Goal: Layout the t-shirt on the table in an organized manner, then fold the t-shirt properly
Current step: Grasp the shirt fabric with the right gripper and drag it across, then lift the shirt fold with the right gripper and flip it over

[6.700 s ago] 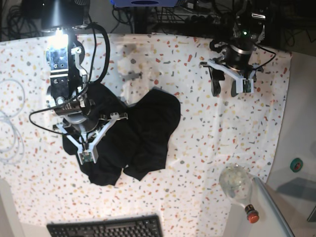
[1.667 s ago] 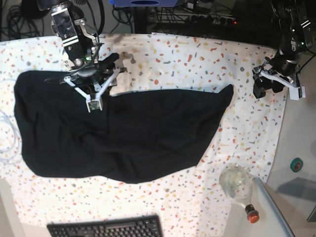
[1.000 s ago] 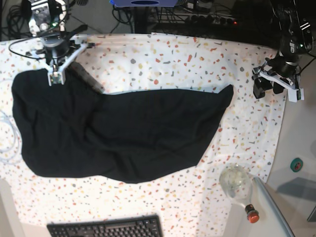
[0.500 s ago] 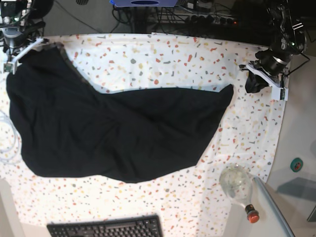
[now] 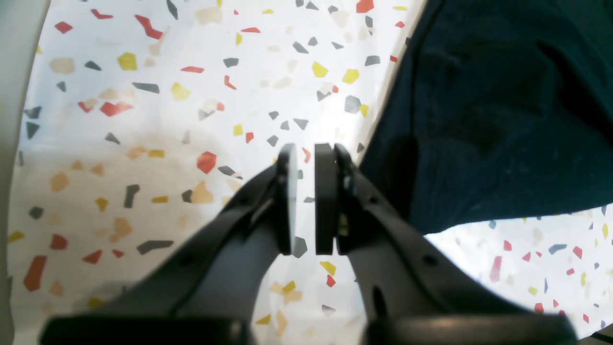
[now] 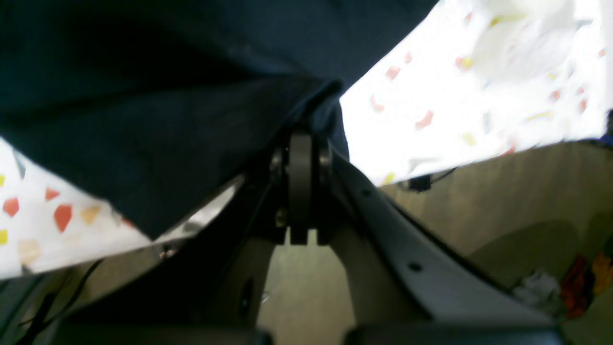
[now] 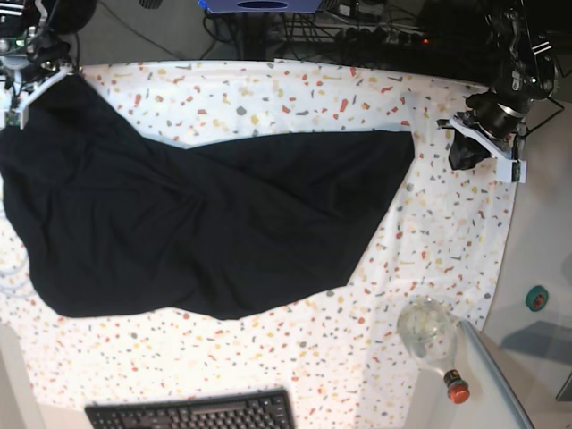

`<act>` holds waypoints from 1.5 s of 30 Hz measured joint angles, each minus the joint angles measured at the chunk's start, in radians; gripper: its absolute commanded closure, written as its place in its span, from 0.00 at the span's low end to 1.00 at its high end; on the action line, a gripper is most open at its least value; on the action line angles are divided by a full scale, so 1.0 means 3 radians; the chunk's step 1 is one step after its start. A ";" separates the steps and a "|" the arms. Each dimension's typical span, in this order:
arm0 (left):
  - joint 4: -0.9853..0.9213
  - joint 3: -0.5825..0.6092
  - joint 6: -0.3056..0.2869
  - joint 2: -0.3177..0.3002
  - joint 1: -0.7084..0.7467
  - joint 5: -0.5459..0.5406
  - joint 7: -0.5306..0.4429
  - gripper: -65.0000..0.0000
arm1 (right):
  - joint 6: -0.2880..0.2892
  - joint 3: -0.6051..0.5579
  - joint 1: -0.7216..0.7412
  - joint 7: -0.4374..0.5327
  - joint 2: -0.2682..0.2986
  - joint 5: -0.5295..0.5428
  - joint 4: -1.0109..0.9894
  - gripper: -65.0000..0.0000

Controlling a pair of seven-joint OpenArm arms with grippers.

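Across the large white table cover speckled with red, orange, yellow and grey flecks, the plain black short-sleeved cloth t-shirt is seen spread wide and mostly flat, with creases through its middle. It has been drawn further toward the base view's left than half a second before: its left edge now runs to the border of the picture, and the corner at the base view's right, lately a raised point, has been pulled into a squarer edge. One far corner is gripped by the right gripper at the table's far left corner; in the right wrist view its jaws are clenched on a fold of the dark cloth. The left gripper, wide apart a second ago, has been brought almost together just beside the shirt's right edge in the base view; in the left wrist view only a slim gap is left between its pads, and bare table, not cloth, is seen through it. The layout is judged nearly done, though that corner appears to have been missed and a fresh grasp may be needed. A clear plastic bottle with a red cap and a black keyboard lie apart from the garment.
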 measured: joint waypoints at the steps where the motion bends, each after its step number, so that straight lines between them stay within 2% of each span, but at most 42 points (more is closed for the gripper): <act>1: -0.0025 -0.0061 -0.0020 0.0013 -0.0001 -0.0003 0.0003 0.91 | 0.0001 0.0000 -0.0020 -0.0013 -0.0036 0.0003 0.0047 0.88; 3: -0.0108 -0.0287 -0.0027 0.0027 -0.0009 -0.0024 0.0000 0.91 | 0.0037 -0.0001 -0.0102 0.0038 -0.0080 0.0018 0.0240 0.76; 4: -0.0178 -0.0420 -0.0022 0.0018 -0.0013 -0.0038 -0.0004 0.91 | 0.0011 0.0005 -0.0145 0.0188 -0.0120 -0.0001 0.0355 0.73; 6: -0.0309 -0.0609 0.0014 -0.0027 -0.0011 -0.0003 -0.0001 0.91 | -0.0009 0.0013 -0.0225 0.0528 -0.0209 -0.0010 0.0565 0.72; 9: -0.0411 -0.0767 0.0006 -0.0015 -0.0041 0.0014 0.0004 0.90 | 0.0028 -0.0173 -0.0261 0.0572 -0.0266 -0.0006 0.0902 0.72; 11: -0.0427 -0.0774 -0.0001 -0.0045 -0.0041 0.0013 0.0000 0.90 | 0.0167 -0.0482 -0.0065 0.0271 -0.0206 -0.0029 0.0984 0.72; 12: -0.0427 -0.0777 0.0000 -0.0057 -0.0038 0.0013 0.0000 0.90 | 0.0296 -0.0626 0.0104 0.0106 -0.0179 -0.0010 0.0991 0.72; 14: -0.0423 -0.0796 0.0004 -0.0065 -0.0011 -0.0004 -0.0004 0.90 | 0.0413 -0.0905 0.0565 -0.0257 -0.0179 0.0031 0.0983 0.72; 18: -0.0364 -0.0797 0.0003 -0.0042 0.0056 0.0004 0.0003 0.90 | 0.0490 -0.1486 0.1451 -0.0796 -0.0233 -0.0004 0.0542 0.72; 21: -0.0314 -0.0797 -0.0022 -0.0046 0.0102 -0.0033 0.0003 0.89 | 0.0491 -0.1865 0.1943 -0.0902 -0.0370 -0.0008 -0.0106 0.72; 23: -0.0313 -0.0804 -0.0009 -0.0072 0.0141 -0.0034 -0.0001 0.83 | 0.0510 -0.2059 0.2269 -0.0872 -0.0498 0.0009 -0.0640 0.72; 25: -0.0313 -0.0819 0.0003 -0.0078 0.0186 -0.0023 -0.0008 0.67 | 0.0514 -0.2131 0.2527 -0.0868 -0.0657 0.0011 -0.1123 0.72; 27: -0.0313 -0.0813 -0.0001 -0.0064 0.0238 -0.0032 -0.0005 0.47 | 0.0511 -0.2146 0.2729 -0.0717 -0.0782 0.0009 -0.1535 0.71; 29: -0.0313 -0.0807 0.0000 -0.0052 0.0275 -0.0034 0.0000 0.34 | 0.0511 -0.2152 0.2906 -0.0573 -0.0862 0.0056 -0.1953 0.64; 32: -0.0313 -0.0810 0.0001 -0.0055 0.0285 -0.0032 0.0003 0.31 | 0.0484 -0.2227 0.3164 -0.0394 -0.0857 0.0491 -0.2547 0.48; 34: -0.0308 -0.0809 0.0000 -0.0060 0.0281 -0.0037 -0.0004 0.31 | 0.0482 -0.2369 0.3295 -0.0224 -0.0834 0.0807 -0.2818 0.41; 36: -0.0306 -0.0809 0.0000 -0.0061 0.0278 -0.0037 -0.0004 0.31 | 0.0482 -0.2510 0.3372 -0.0131 -0.0837 0.0952 -0.2951 0.40; 39: -0.0306 -0.0809 0.0000 -0.0061 0.0282 -0.0036 -0.0003 0.31 | 0.0482 -0.2612 0.3374 -0.0089 -0.0846 0.0955 -0.2984 0.39; 45: -0.0306 -0.0809 0.0000 -0.0053 0.0275 -0.0036 -0.0001 0.31 | 0.0482 -0.2626 0.3393 0.0109 -0.0838 0.0965 -0.3127 0.40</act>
